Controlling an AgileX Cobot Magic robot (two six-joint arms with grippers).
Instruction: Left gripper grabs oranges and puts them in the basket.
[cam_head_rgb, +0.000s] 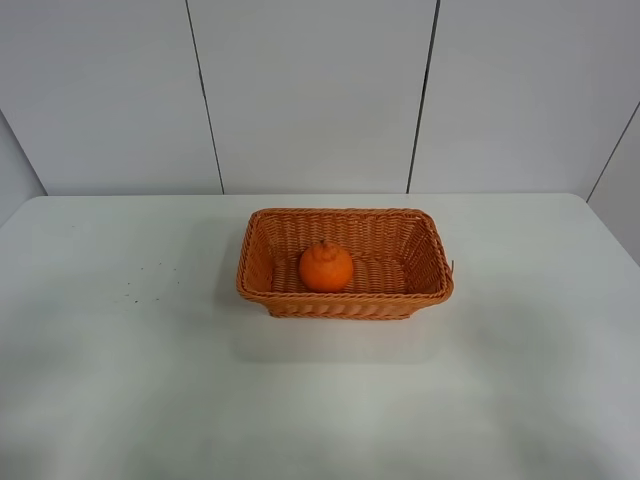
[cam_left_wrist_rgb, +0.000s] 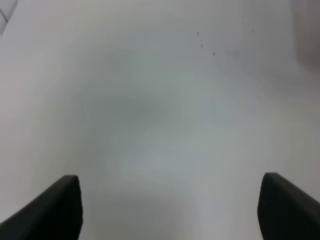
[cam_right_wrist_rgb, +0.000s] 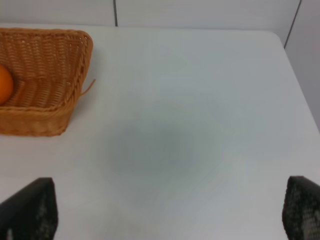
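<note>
The orange (cam_head_rgb: 326, 266) lies inside the woven wicker basket (cam_head_rgb: 345, 300) in the middle of the white table, slightly left of the basket's centre. Neither arm shows in the exterior high view. In the left wrist view my left gripper (cam_left_wrist_rgb: 170, 210) is open and empty, its two black fingertips (cam_left_wrist_rgb: 55, 207) wide apart over bare table. In the right wrist view my right gripper (cam_right_wrist_rgb: 170, 215) is open and empty; the basket (cam_right_wrist_rgb: 60, 75) and an edge of the orange (cam_right_wrist_rgb: 4, 85) show off to one side of it.
A white table (cam_head_rgb: 150, 380) with a few small dark specks (cam_head_rgb: 135, 285) left of the basket. Grey wall panels stand behind the table's back edge. The table's right edge shows in the right wrist view (cam_right_wrist_rgb: 295, 75).
</note>
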